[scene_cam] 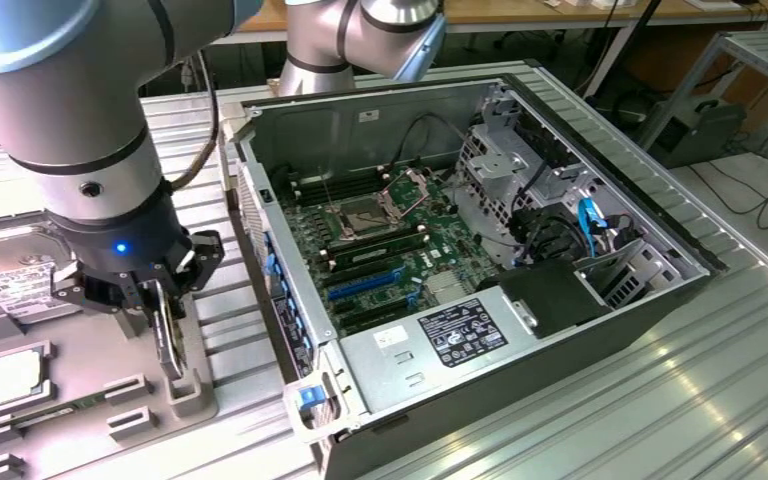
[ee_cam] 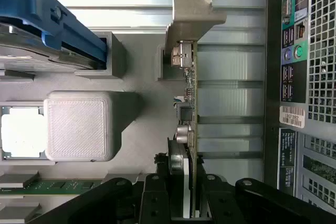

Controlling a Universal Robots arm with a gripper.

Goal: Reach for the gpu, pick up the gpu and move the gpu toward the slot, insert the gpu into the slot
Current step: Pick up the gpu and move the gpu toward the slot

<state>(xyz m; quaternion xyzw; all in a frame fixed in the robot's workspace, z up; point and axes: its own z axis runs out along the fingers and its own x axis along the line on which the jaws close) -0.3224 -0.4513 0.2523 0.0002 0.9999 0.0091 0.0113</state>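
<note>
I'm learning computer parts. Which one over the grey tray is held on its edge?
The thin dark silver-bracketed circuit card at the gripper; the silver hard drive and square processor lie flat.

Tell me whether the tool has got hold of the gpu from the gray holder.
Yes. The tool already holds the gpu between its fingers, lifted out of the gray holder. The gray block and the computer case stand off to the sides.
</note>
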